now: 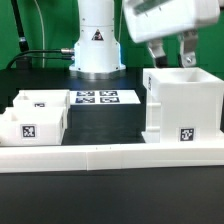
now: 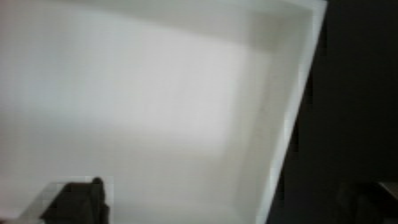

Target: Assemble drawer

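Nearest us ran the bar (image 1: 110, 155), probably a stop for squaring parts against. Behind it in the exterior view, the trays (image 1: 40, 120) sat at nine o'clock and the housing (image 1: 182, 105) at three. Our gripper (image 1: 171, 52) hung above the housing at one o'clock, fingers spread and empty, seemingly ready to straddle its far wall.
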You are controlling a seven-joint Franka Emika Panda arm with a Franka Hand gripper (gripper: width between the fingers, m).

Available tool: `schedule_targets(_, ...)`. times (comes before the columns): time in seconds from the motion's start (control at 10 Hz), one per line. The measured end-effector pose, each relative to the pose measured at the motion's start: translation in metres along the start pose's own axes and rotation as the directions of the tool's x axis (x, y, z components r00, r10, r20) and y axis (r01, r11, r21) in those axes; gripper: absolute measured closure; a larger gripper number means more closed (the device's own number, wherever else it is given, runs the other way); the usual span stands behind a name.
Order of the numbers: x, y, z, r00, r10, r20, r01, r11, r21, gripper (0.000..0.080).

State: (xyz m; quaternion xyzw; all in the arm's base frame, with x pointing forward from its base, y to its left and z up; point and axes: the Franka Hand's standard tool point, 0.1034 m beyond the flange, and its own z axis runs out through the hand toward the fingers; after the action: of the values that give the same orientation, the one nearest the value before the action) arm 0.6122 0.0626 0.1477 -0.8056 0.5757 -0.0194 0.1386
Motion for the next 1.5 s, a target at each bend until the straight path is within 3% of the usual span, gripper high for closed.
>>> schedule_targets(0.2,0.022,0.006,-0.01,0.991,-0.134,-0.014,0.135,0.991,0.007,0.0151)
schedule_targets(0.4,0.017,0.005,-0.008,0.99,-0.142,-0.011,0.142,0.99,0.005,0.0151)
schedule_targets(0.5,0.022,0.008,-0.008,0.969,-0.247,-0.014,0.247,0.969,-0.009,0.0151)
schedule_targets(0.6,0.037,0.018,-0.009,0.883,-0.47,-0.012,0.469,0.882,-0.045,0.0151)
schedule_targets(0.8,0.051,0.037,-0.005,0.707,-0.707,0.013,0.706,0.704,-0.076,0.0151)
schedule_targets(0.9,0.062,0.048,-0.001,0.6,-0.799,0.034,0.799,0.596,-0.08,0.0151)
schedule_targets(1.0,0.072,0.054,0.0,0.558,-0.829,0.042,0.829,0.554,-0.073,0.0151)
schedule_targets(1.3,0.073,0.055,0.0,0.403,-0.914,0.057,0.914,0.398,-0.075,0.0151)
schedule_targets(1.4,0.075,0.057,0.001,0.316,-0.946,0.065,0.947,0.312,-0.072,0.0151)
schedule_targets(1.5,0.084,0.07,0.005,0.207,-0.974,0.091,0.975,0.197,-0.1,0.0151)
